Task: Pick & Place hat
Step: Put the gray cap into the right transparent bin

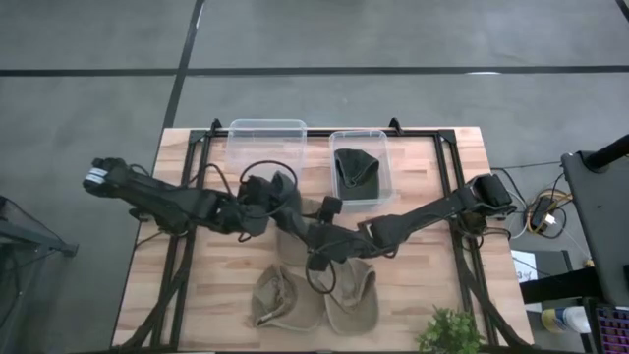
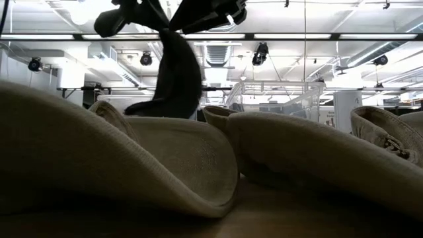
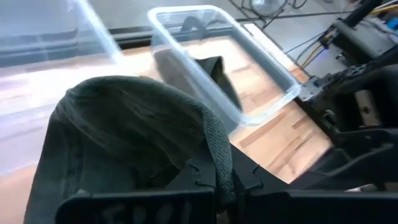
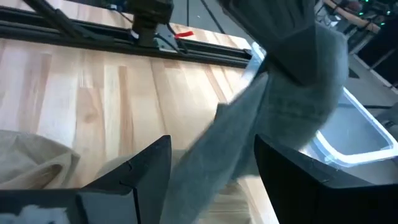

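Observation:
A dark green hat [image 3: 124, 137] hangs from my left gripper [image 3: 217, 180], which is shut on it above the table's middle [image 1: 275, 194]. In the low view the hat [image 2: 175, 73] droops below the gripper [image 2: 178, 20]. My right gripper [image 4: 211, 180] is open just near of it [image 1: 319, 244], and the hat's lower part [image 4: 249, 130] hangs between its two fingers; I cannot tell whether they touch it. A second dark hat [image 1: 356, 169] lies in the right clear bin [image 1: 381, 147]. Three tan hats [image 1: 285, 295] [image 1: 354, 293] [image 1: 295, 234] lie on the table. My left gripper pinches the dark green hat by its edge band [image 3: 214, 146] between the two fingers. The hat is lifted clear of the table and hangs slack below the gripper [image 2: 173, 86]. The fingers themselves cover the exact place of contact.
An empty clear bin [image 1: 267, 143] stands at the far edge beside the bin with the hat. Metal frame rails [image 1: 462, 197] run along both table sides. A small green plant [image 1: 450, 332] stands at the near right corner. Bare wood shows on the left side [image 1: 167, 285].

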